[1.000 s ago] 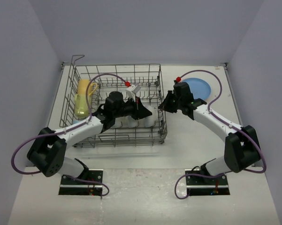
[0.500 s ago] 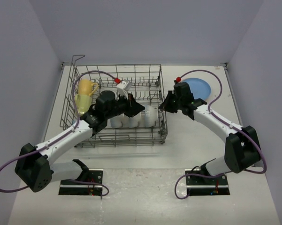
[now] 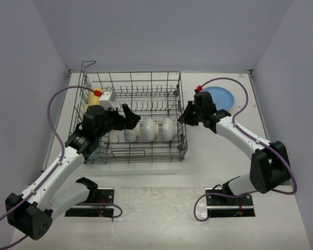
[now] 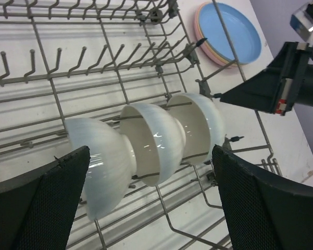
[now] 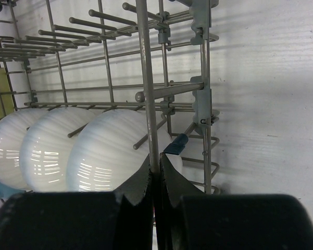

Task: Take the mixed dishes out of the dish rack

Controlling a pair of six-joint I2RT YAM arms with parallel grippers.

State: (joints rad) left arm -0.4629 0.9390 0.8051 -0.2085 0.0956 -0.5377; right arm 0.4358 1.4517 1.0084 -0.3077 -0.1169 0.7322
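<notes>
The grey wire dish rack (image 3: 146,75) holds three white bowls on edge in a row (image 3: 148,129). My left gripper (image 3: 128,118) hangs open above the rack's left half. In the left wrist view its fingers (image 4: 41,208) stand wide on either side of the bowls (image 4: 151,140), touching none. My right gripper (image 3: 184,117) is shut on an upright wire of the rack's right wall (image 5: 148,104), with the nearest bowl (image 5: 109,151) just behind it. A blue plate (image 3: 220,97) tops a stack on the table right of the rack. A bit of yellow mug (image 3: 90,92) shows behind the left arm.
The plate stack (image 4: 229,31) lies just outside the rack's far right corner, behind my right arm. Rows of upright tines (image 4: 57,78) fill the rack's far half. Grey walls close in the table on three sides.
My left arm has drawn back to the left, away from the bowls, and its gripper has gone from shut to wide open. The right gripper stays on the rack's wire.
</notes>
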